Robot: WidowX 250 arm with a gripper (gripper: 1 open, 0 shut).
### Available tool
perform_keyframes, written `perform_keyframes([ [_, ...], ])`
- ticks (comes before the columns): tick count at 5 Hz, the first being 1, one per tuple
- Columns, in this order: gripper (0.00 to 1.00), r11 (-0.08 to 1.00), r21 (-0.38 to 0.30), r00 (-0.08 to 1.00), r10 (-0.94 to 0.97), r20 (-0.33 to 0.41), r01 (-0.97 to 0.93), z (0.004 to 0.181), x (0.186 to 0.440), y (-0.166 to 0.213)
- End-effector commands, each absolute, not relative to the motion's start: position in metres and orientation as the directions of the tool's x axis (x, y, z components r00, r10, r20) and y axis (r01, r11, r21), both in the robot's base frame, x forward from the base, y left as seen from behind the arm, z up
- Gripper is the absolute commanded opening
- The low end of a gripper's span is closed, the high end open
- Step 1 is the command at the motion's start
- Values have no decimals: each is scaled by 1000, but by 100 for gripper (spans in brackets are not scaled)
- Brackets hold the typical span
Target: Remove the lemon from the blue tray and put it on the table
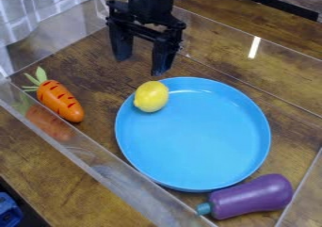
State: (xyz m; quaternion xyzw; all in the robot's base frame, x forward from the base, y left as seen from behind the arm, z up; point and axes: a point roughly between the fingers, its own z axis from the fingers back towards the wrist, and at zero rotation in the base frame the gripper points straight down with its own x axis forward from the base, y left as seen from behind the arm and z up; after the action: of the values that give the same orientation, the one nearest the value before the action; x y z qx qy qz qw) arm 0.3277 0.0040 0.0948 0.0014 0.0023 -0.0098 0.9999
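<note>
The arm comes down from the top edge of the view, its black gripper (pixel 145 56) pointing straight down. Both dark fingers (pixel 123 44) hang spread wide apart, holding nothing.

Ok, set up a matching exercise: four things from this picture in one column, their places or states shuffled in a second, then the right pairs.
Column one:
1. lemon
2. carrot
3. eggplant
4. gripper

Column two:
A. on the table, off the lower right rim of the blue tray
B. above the table behind the tray, jaws open, holding nothing
C. at the tray's upper left edge
D. on the table to the left of the tray, green top pointing away

Pairs: 1-C, 2-D, 3-A, 4-B
</note>
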Motion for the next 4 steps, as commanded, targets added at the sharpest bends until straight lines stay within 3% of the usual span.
perform_keyframes([
  [1,100,999,12,999,-32,41,32,110,334,0],
  [4,100,999,45,999,29,32,-31,123,334,1],
])
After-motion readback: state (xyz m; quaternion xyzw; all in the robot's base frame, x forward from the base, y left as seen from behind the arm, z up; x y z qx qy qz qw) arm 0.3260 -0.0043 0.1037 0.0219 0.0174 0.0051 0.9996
